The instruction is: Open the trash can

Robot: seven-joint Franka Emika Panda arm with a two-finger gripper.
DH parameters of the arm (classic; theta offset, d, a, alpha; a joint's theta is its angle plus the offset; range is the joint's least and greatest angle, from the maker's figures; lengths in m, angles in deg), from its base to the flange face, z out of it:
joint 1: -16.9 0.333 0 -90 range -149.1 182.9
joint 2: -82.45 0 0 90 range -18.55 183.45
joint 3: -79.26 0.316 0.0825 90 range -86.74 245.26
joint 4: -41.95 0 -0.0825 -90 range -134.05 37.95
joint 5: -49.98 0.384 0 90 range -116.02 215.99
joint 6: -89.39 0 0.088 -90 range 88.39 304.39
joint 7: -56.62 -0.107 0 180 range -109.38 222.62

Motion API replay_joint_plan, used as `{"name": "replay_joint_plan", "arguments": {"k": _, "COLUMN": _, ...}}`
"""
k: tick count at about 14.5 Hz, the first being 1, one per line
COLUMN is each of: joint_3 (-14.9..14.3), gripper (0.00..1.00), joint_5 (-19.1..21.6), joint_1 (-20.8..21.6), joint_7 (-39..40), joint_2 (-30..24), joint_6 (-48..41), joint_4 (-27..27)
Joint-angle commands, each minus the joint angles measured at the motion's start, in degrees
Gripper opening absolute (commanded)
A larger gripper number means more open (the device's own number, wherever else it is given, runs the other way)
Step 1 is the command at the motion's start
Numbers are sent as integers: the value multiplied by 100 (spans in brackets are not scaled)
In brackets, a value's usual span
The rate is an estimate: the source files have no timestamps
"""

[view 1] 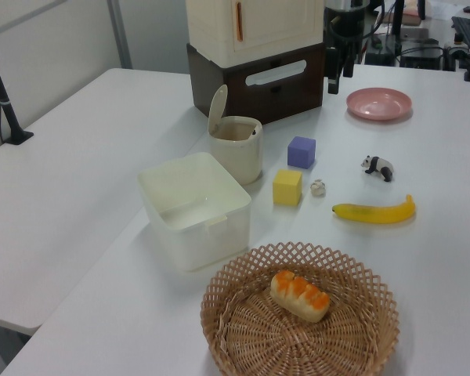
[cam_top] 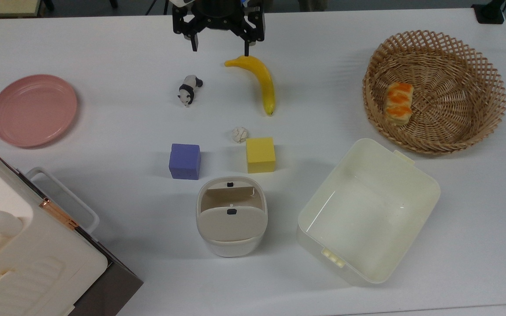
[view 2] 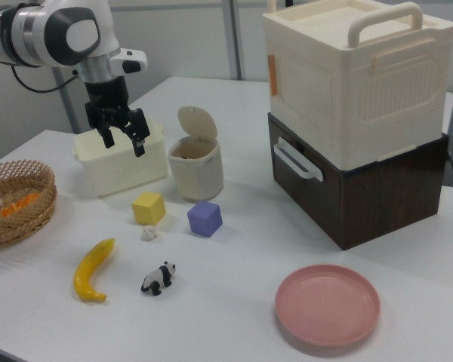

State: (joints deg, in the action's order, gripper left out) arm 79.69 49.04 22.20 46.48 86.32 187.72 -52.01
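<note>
Table (cam_top: 103, 52): white top that carries everything else.
Big box (view 2: 359, 83): cream, with a handle on its lid and an orange strip on one edge, stacked on a dark brown crate (view 2: 377, 188); it stands at the top view's lower left corner. No writing can be read on it.
Basket (cam_top: 435, 90): woven wicker, at the top view's upper right, holding an orange-topped bread piece (cam_top: 399, 103).
Tub (cam_top: 367, 210): cream, lidless, rectangular, just beside the trash can on the top view's right.
Plate (cam_top: 33, 109): pink, at the top view's left edge, well apart from the trash can.
Trash can (cam_top: 231, 215): small, cream-white, near the middle of the table's lower part in the top view, between the big box and the tub. Its beige lid (view 1: 217, 110) stands raised upright, so the inside shows; a small black button (cam_top: 230, 184) sits on the rim.
Gripper (cam_top: 219, 46): black, hanging above the table at the top view's upper edge, well apart from the trash can; its fingers are spread wide with nothing between them. No brand lettering is readable.
Banana (cam_top: 259, 81): yellow, just below the gripper in the top view.
Blocks: a purple cube (cam_top: 185, 161) and a yellow cube (cam_top: 260, 154), near the trash can on its far side in the top view.
Panda figure (cam_top: 188, 89): black and white, beside the banana.
Crumpled ball (cam_top: 239, 134): whitish, touching or nearly touching the yellow cube's corner.
</note>
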Motion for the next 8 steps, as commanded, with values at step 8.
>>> {"name": "replay_joint_plan", "arguments": {"k": 8, "joint_3": -70, "gripper": 100, "joint_5": 59, "joint_1": -126, "joint_7": -5, "joint_2": -9, "joint_6": -218, "joint_4": 265}}
